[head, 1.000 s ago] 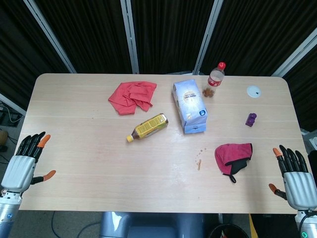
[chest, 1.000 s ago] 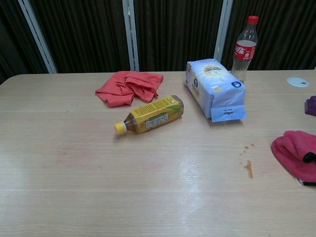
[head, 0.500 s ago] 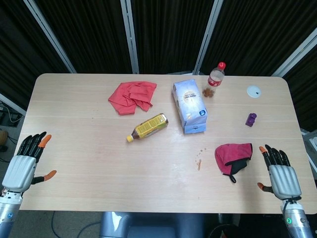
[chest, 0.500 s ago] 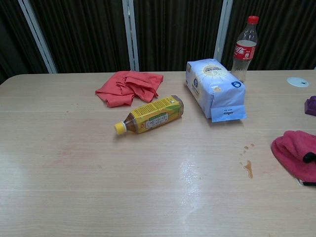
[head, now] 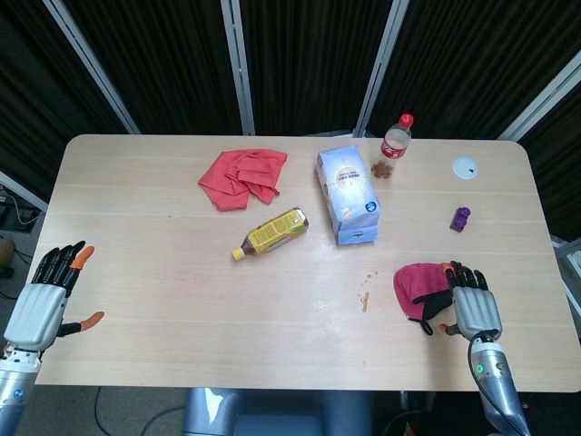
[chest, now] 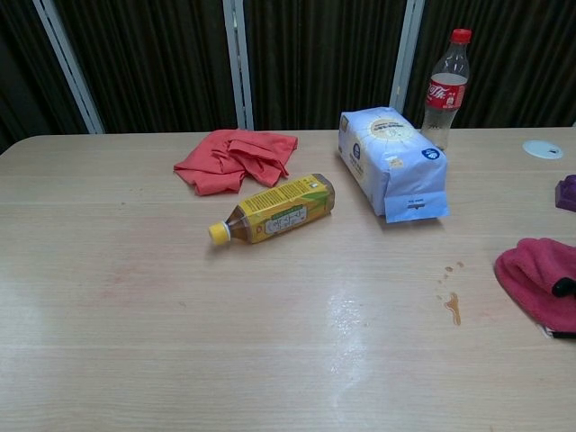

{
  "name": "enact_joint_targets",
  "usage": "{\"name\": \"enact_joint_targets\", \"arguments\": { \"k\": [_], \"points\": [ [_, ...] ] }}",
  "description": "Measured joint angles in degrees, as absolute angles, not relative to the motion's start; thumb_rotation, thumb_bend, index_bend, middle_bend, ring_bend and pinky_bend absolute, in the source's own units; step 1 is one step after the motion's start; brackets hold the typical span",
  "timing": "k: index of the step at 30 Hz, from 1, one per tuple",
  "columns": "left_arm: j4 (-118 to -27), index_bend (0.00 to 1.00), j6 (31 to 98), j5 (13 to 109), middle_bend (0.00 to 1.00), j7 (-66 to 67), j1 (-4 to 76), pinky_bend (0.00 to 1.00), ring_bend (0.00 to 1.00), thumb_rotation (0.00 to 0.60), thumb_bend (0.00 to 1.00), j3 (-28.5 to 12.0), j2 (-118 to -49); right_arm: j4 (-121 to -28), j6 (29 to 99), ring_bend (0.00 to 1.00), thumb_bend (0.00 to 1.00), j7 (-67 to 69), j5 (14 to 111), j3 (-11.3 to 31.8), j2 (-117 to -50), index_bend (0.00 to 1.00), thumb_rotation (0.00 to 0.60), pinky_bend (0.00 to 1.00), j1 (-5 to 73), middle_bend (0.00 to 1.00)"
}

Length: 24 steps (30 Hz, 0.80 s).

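Magenta cloth point(head: 421, 283) with a black part lies crumpled on the worktop point(head: 163, 272), near the right front edge, well in front of the blue-white bag point(head: 348, 193). We see our right hand point(head: 471, 304) just beside the cloth's right side, fingers spread and pointing away from us, fingertips point(head: 457, 271) at the cloth's edge; whether they touch it we cannot tell. Nothing is held in that hand, fingers apart. In the chest view the cloth point(chest: 540, 283) shows at the right border and the right hand is out of frame.

Our left hand point(head: 41, 304) hovers at the worktop's left front corner, far left of the bag, fingers apart, empty, touching nothing.

A small brown spill point(head: 365, 298) sits between the bag and the cloth, just left of the cloth. Left of the bag and slightly nearer us, a tea bottle point(head: 271, 232) with a yellow cap lies on its side, cap pointing front-left. Behind and left of that bottle, well left of the bag, lies a crumpled red cloth point(head: 241, 176). Just right of the bag's far end a cola bottle point(head: 395, 145) with a red cap stands upright. Further right of the bag, a white disc point(head: 466, 167) near the far edge, and a small purple object point(head: 460, 218) in front of the disc.
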<state>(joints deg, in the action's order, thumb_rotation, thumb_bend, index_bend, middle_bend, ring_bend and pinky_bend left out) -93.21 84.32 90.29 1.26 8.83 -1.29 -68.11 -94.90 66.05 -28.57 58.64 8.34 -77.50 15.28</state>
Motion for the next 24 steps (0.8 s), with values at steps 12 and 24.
{"name": "enact_joint_targets", "arguments": {
  "k": [12, 24],
  "points": [
    [-93.15, 0.00, 82.28, 89.30, 0.00, 0.00, 9.75, 0.00, 0.00, 0.600, 0.00, -1.43, -67.95, -82.49, 60.97, 0.00, 0.07, -27.75, 49.91, 11.43, -86.01, 0.07, 0.600, 0.07, 20.55, 0.00],
    [-93.58, 0.00, 81.73, 88.72, 0.00, -0.47, 9.92, 0.00, 0.00, 0.600, 0.00, -1.40, -67.60, -73.15, 57.83, 0.07, 0.22, -25.56, 47.76, 12.25, -92.18, 0.28, 0.600, 0.30, 23.98, 0.16]
  ]
}}
